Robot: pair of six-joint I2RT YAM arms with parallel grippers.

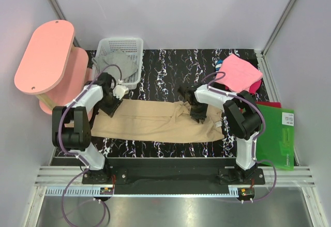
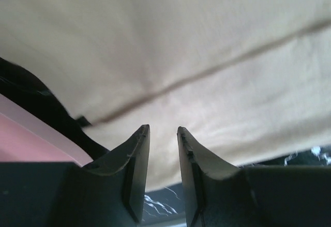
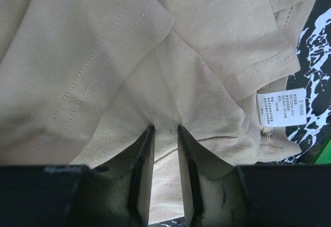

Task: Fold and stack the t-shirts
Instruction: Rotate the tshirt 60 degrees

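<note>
- tan t-shirt (image 1: 150, 123) lies spread lengthwise across the marbled table (image 1: 165, 69), spanning from one arm to the other
- right gripper (image 3: 164, 127) is down on the shirt's right end, jaws narrow but not yet pinching the cloth; creases fan out from the tips, white label (image 3: 275, 108) near
- left gripper (image 2: 163, 130) is at the shirt's left end, jaws narrow, cloth right at the tips; can't tell if it's pinched
- grey t-shirt (image 1: 118, 64) is in the basket (image 1: 129, 45) back left, pink t-shirt (image 1: 240, 71) back right, both apart from the claws

Three t-shirts (image 1: 150, 121), one white mesh basket (image 1: 120, 41), one green sheet (image 1: 279, 139), one pink stand (image 1: 44, 56)
</note>
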